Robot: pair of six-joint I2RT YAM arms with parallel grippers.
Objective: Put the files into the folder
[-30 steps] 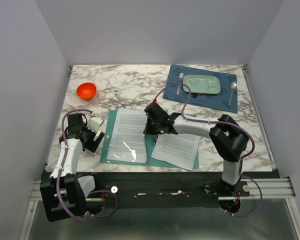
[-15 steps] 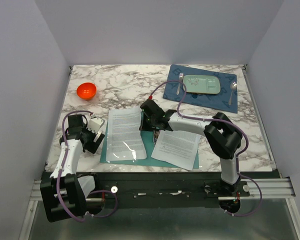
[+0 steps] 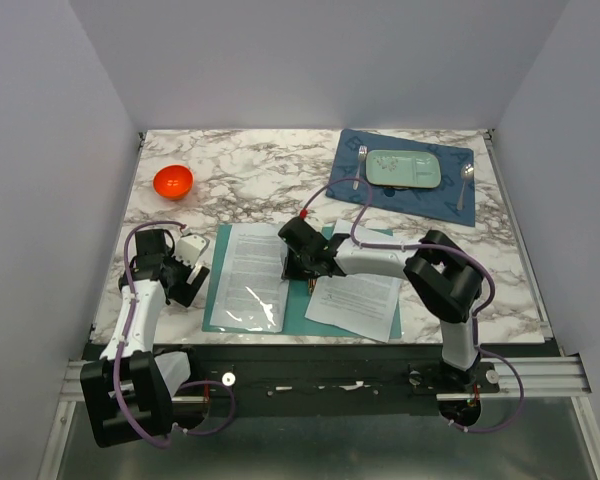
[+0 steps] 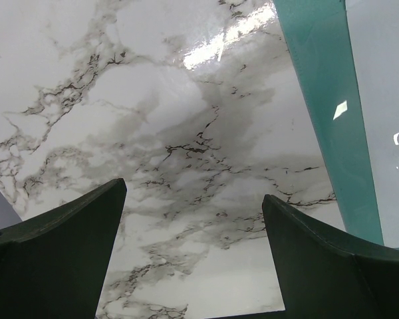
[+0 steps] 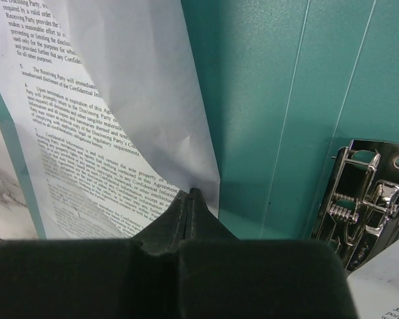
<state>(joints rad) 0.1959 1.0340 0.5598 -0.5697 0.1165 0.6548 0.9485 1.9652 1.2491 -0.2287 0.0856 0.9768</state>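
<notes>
Left sheet (image 3: pixel 252 268) and skewed right sheet (image 3: pixel 358 300) lie on the open folder (image 3: pixel 296 308); right gripper (image 5: pixel 191 193) pinches the left sheet's edge, left gripper (image 4: pixel 193 199) stands open; squaring and closing remain.

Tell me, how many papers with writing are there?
2. The left sheet lies on the folder's left half, its edge pinched by the right hand; the right sheet lies tilted on the folder's right half. More may be stacked underneath.
</notes>
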